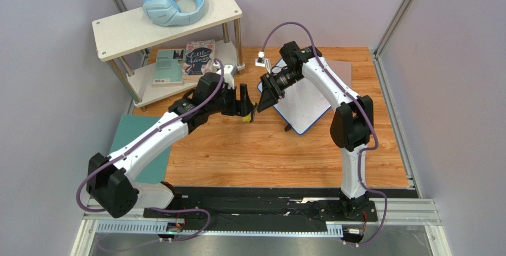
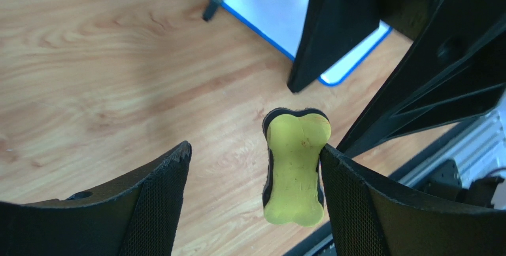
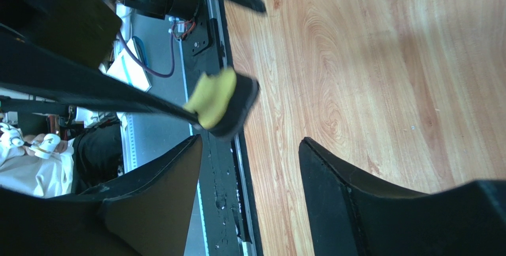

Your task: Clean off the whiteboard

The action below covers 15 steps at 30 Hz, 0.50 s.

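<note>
- Top external view: one wooden tabletop [image 1: 249,155] with orange-brown grain, and two white-and-black arms bolted at its near edge, both reaching toward the middle.
- One pale two-level shelf [image 1: 125,30] on metal legs stands at the far left corner.
- One flat teal mat [image 1: 127,134] lies at the left edge, partly under the left arm.
- One whiteboard [image 1: 306,104] lies flat and askew on the far right part of the tabletop, under the right arm. It is rectangular with a thin blue frame and rounded corners, and one small black foot [image 2: 212,7] shows at its edge.
- One pair of light blue headphones [image 1: 172,2] sits on the upper level of the shelf.
- Two books [image 1: 184,63] lie side by side on the lower level.
- One eraser [image 2: 295,173], bone-shaped, is yellow with a black backing.
- Left end effector [image 2: 255,149]: jaws wide apart, with mesh-textured pads. The eraser touches the inner face of one finger and the other finger stands well clear of it. The eraser does not rest on the tabletop.
- Right end effector [image 3: 249,143]: jaws partly open with nothing between them, near the eraser and just beside the left one.
</note>
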{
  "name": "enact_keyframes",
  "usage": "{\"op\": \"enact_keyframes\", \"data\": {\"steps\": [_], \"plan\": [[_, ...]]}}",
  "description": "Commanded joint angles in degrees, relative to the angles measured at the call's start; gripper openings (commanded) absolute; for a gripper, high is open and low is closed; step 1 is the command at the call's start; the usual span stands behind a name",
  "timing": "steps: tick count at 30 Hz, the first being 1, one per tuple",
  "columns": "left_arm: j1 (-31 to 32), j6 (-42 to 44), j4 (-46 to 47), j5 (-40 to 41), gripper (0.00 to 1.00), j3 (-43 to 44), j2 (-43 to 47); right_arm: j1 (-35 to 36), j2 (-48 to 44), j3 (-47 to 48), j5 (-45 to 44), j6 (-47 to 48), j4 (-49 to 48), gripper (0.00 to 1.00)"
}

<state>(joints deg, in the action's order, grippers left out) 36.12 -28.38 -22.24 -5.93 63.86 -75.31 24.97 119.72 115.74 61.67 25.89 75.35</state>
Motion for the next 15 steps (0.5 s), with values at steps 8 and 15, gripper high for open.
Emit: {"op": "enact_keyframes", "data": {"steps": [8, 15], "plan": [[-1.93, -1.76, 5.72, 0.66, 0.82, -1.45, 4.82, 0.52, 0.51, -2.02, 1.70, 5.40, 10.69, 0.60], [-1.84, -4.31, 7.39, -3.20, 0.81, -3.21, 3.77, 0.52, -0.46, 0.27, 4.33, 5.14, 10.61, 0.59]]}}
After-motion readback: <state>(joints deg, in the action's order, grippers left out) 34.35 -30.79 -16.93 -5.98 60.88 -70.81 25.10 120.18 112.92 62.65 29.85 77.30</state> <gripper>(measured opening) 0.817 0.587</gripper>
